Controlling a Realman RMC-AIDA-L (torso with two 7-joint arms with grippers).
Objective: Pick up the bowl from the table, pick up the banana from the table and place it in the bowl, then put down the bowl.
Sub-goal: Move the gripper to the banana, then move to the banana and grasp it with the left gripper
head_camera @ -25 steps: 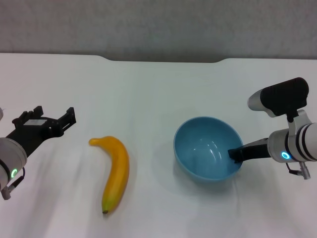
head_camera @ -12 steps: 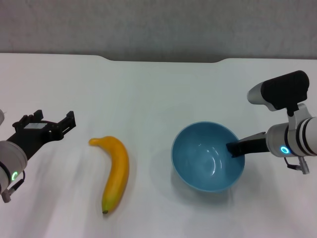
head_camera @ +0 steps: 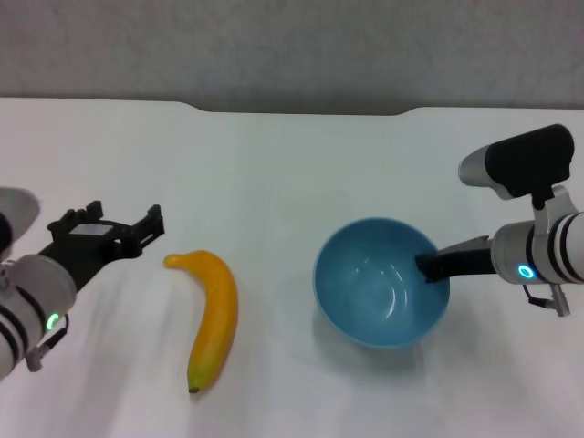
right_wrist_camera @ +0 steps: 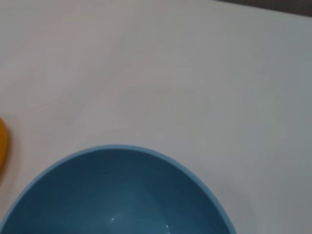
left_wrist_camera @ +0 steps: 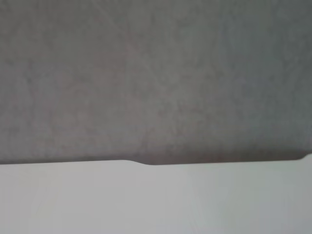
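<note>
The light-blue bowl [head_camera: 379,297] hangs a little above the white table [head_camera: 292,155], right of centre. My right gripper [head_camera: 431,267] is shut on the bowl's right rim, with one dark finger inside it. The right wrist view shows the bowl's inside [right_wrist_camera: 117,195] from close above, with a sliver of the banana [right_wrist_camera: 2,141] at the picture's edge. The yellow banana [head_camera: 214,315] lies on the table left of centre, stem end towards the far left. My left gripper [head_camera: 146,228] is open and empty, just left of the banana's stem end and raised above the table.
The table's notched far edge [head_camera: 301,111] meets a grey wall; the left wrist view shows only that edge [left_wrist_camera: 146,163] and the wall. Bare tabletop lies between the banana and the bowl.
My right gripper has lifted the bowl and shifted it slightly left. My left gripper has moved right, closer to the banana's stem end. The banana has not moved.
</note>
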